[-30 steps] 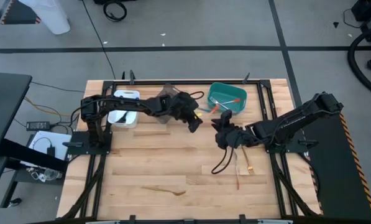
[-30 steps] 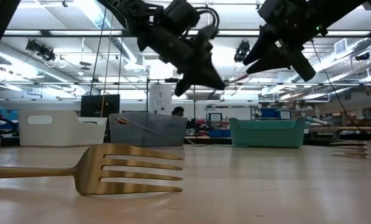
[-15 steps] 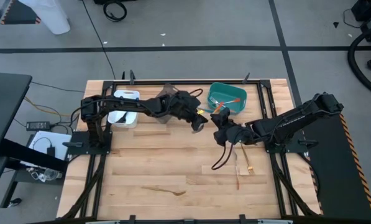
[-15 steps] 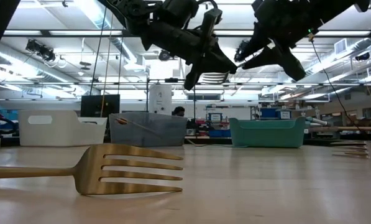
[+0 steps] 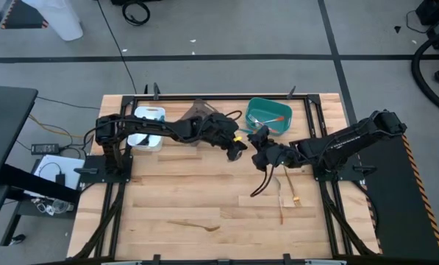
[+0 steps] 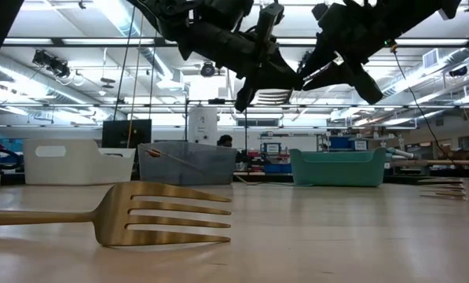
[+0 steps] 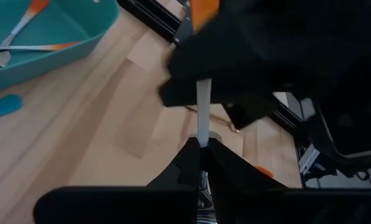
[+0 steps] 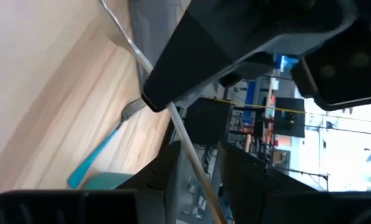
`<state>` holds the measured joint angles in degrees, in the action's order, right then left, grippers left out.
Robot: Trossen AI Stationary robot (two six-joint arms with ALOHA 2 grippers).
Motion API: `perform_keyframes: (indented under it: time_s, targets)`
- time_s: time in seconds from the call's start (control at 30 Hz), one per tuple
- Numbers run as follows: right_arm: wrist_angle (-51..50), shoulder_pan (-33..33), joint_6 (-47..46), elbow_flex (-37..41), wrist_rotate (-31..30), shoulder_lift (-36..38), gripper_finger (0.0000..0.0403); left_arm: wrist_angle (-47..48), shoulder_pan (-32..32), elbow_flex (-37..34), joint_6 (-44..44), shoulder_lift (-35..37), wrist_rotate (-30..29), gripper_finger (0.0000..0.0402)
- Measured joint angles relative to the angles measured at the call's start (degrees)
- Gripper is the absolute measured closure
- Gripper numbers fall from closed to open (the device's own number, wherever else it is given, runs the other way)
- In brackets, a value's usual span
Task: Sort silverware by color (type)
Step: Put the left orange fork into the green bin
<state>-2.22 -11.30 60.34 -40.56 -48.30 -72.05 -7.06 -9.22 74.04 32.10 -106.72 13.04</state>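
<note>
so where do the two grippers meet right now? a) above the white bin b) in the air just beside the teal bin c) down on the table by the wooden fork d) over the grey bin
b: in the high view the left gripper and right gripper come together just short of the teal bin, and the low view shows them well above the table.
</note>
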Motion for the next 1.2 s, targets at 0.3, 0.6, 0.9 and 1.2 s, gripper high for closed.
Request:
perform_keyframes:
  time_s: [0.3, 0.6, 0.9, 1.2]
  targets:
    - [0.00, 0.25, 1.25, 0.00, 2.55, 0.00, 0.0323, -0.12, -0.36, 0.00, 0.22, 0.00, -1.17, 0.0379]
    - [-0.83, 0.30, 2.26, 0.00, 3.34, 0.00, 0.0362, -0.20, -0.36, 0.00, -0.22, 0.00, -1.72, 0.0379]
    - [-2.08, -0.30, 0.93, 0.07, 2.24, 0.02, 0.0391, -1.64, 0.41, -0.09, -5.70, 0.00, -4.10, 0.0364]
    - [-2.76, -1.33, -1.66, 0.04, 2.50, 0.04, 0.0391, -1.97, 0.89, -0.08, -19.76, 0.00, -5.14, 0.0266]
